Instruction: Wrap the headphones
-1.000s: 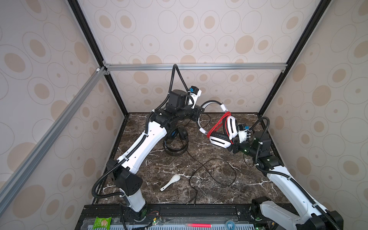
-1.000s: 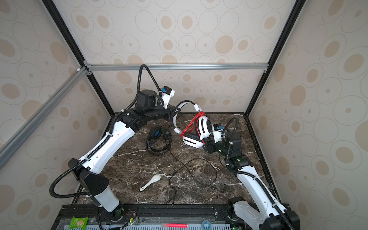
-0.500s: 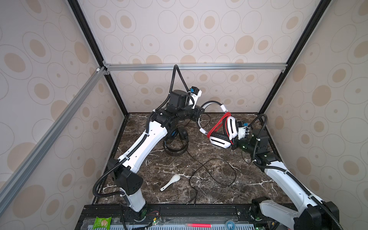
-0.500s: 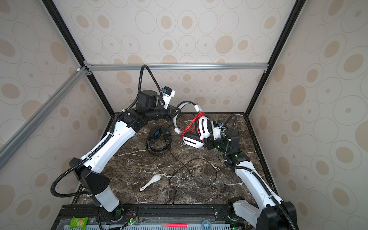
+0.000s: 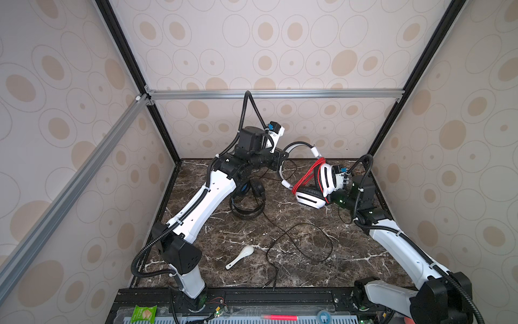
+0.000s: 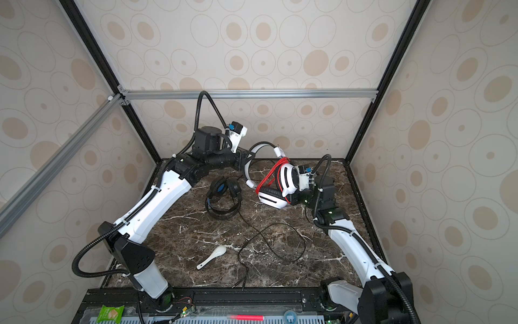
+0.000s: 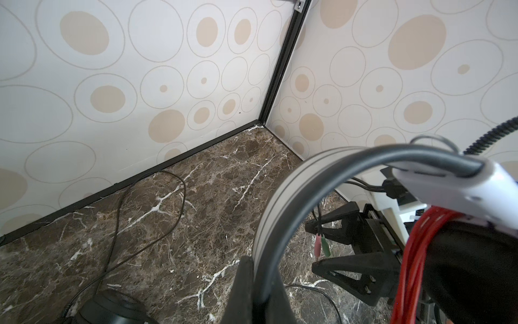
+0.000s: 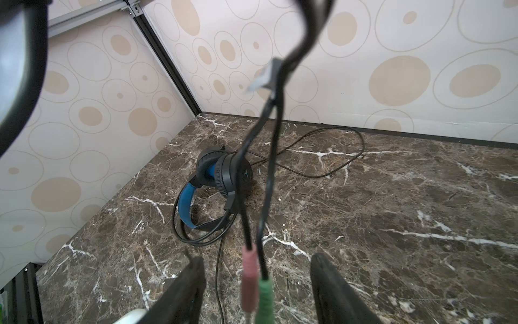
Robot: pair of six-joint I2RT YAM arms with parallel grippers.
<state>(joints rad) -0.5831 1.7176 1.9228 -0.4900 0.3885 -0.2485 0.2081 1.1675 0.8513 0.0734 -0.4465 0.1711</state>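
"What has shifted?"

"The right arm has drawn in slightly toward the far wall; both headsets have stayed put."

"Front to back?"

"A white spoon (image 5: 241,256) lies nearest; behind it the thin black cable (image 5: 332,246) loops on the table (image 5: 364,252); then the black headphones (image 5: 257,190) lie flat; farthest are the white-and-black headphones (image 5: 308,199), wound with red cable (image 5: 307,174)."

"And the grips?"

"The left gripper (image 7: 259,276) is clamped on their headband; the right gripper (image 8: 256,256) stands with jaws apart, holding nothing; the pink and green plugs (image 8: 249,280) dangle between its fingers."
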